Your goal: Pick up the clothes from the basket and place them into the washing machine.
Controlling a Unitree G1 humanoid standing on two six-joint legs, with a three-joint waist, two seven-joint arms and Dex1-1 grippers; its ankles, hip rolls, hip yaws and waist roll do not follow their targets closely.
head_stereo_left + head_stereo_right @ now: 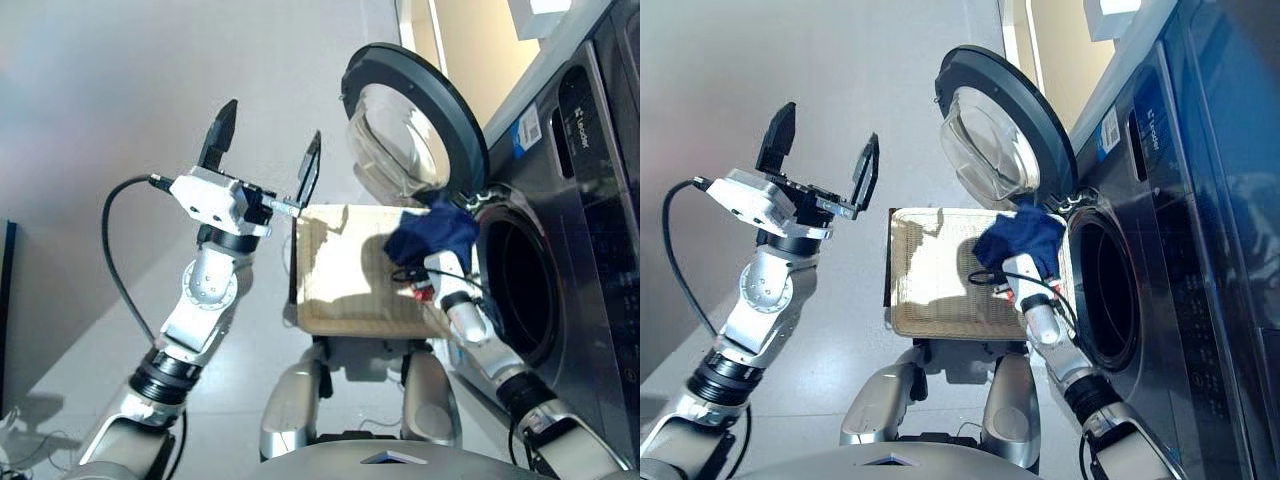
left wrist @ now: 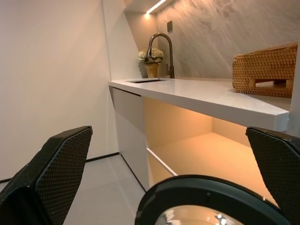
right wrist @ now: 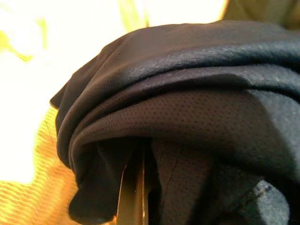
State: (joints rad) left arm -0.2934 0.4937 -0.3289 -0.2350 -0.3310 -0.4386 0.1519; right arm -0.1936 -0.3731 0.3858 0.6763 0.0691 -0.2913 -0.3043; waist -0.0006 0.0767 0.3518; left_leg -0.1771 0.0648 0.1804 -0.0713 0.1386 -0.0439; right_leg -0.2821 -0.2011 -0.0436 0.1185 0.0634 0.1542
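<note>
At basket's 3 o'clock rim: right gripper [image 1: 432, 262] clamped on navy garment [image 1: 432, 235] (drum next)
Left gripper [image 1: 262, 150]: fingers apart, idle
Basket [image 1: 340, 300]: otherwise bare
Washing machine [image 1: 580, 250]: door [image 1: 415, 115] open

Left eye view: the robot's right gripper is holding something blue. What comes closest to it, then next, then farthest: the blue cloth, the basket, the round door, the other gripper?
1. Blue cloth: held in the right gripper.
2. Basket: directly beneath and beside it, toward the robot's left.
3. Round door: swung open, beyond the basket.
4. Left gripper: open, raised past the basket's far side.
</note>
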